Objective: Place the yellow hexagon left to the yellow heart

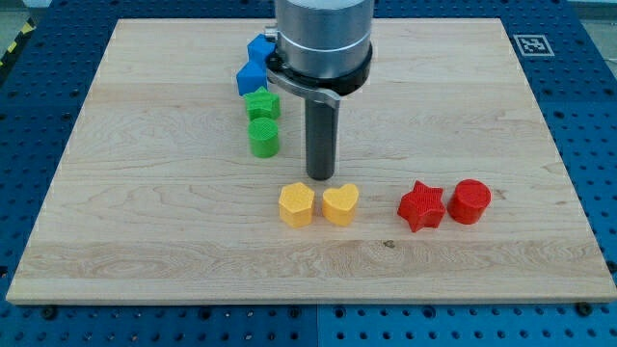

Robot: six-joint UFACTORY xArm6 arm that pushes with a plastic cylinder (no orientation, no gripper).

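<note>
My tip [319,179] is hovering just behind the gap between the yellow hexagon [297,204] and the yellow heart [340,204], touching neither. The hexagon is already sitting just left of the heart on the table [145,212]. The rod has no hand, so it is holding nothing.

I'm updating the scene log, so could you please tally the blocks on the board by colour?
Blue: 2, and
Green: 2, and
Yellow: 2, hexagon and heart
Red: 2, star and cylinder
Total: 8
</note>
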